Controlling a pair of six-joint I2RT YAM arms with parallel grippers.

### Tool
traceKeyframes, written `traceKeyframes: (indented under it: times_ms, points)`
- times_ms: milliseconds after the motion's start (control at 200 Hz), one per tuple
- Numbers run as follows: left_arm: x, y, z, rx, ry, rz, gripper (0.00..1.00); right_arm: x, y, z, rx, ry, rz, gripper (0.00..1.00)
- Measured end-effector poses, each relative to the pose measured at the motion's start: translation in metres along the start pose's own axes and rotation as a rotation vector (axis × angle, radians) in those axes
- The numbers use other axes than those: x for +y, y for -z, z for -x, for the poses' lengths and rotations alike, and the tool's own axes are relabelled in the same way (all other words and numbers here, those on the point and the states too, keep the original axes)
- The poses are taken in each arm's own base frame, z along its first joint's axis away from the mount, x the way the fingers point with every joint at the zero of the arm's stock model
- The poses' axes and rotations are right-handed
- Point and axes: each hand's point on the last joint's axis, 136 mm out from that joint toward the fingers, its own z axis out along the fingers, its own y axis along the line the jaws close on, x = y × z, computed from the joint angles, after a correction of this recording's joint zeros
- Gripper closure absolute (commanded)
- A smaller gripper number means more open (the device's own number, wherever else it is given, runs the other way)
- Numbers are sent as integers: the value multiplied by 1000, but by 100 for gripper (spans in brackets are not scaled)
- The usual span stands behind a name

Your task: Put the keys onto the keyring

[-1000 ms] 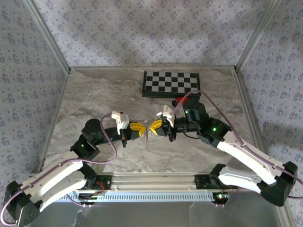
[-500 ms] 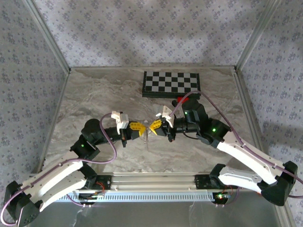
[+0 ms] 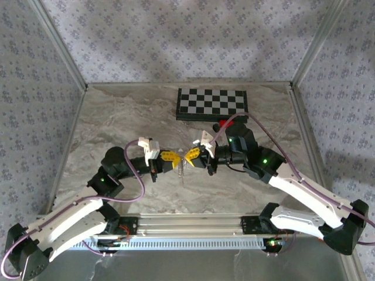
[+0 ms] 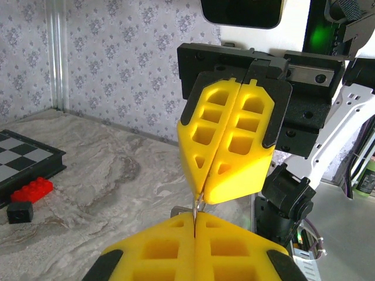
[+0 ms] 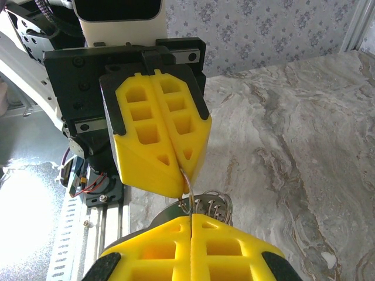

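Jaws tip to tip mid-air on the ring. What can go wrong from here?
1. Left gripper and right gripper have jaws shut on the thin keyring only at their very tips, mid-air; any slip likely drops it onto the table.
2. The tips almost touch, so a small misalignment could collide them or bend the wire.

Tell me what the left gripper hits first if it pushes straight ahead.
The right gripper: its shut yellow tips sit almost tip to tip with the left gripper, and what looks like the thin keyring wire is pinched between them.
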Motion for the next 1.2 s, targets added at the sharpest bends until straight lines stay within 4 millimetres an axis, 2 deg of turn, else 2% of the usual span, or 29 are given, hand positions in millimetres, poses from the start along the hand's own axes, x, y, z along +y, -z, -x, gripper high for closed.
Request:
traceKeyframes:
  times_ms: [1199]
  points:
    - [0, 0, 0, 0, 0, -1, 100, 4, -3, 5, -21, 23, 4, 100]
